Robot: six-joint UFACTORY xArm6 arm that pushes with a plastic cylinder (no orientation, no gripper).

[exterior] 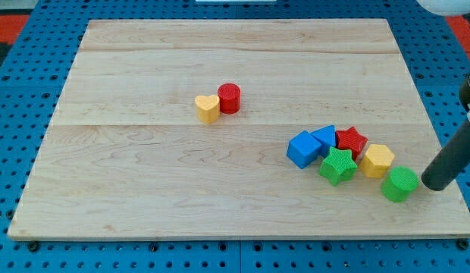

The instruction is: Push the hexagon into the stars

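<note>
The yellow hexagon (377,160) lies at the view's lower right, close to the red star (351,141) on its left. The green star (338,166) is just left of and below the hexagon, close to it. A green round block (400,184) sits right below the hexagon at its lower right. My tip (433,185) rests on the board just right of the green round block, and right of and below the hexagon. The dark rod slants up to the view's right edge.
Two blue blocks, a cube (303,149) and another (324,137) behind it, sit against the stars on their left. A yellow heart (207,108) and a red cylinder (229,98) touch near the board's middle. The board's right edge (440,129) and bottom edge are close to my tip.
</note>
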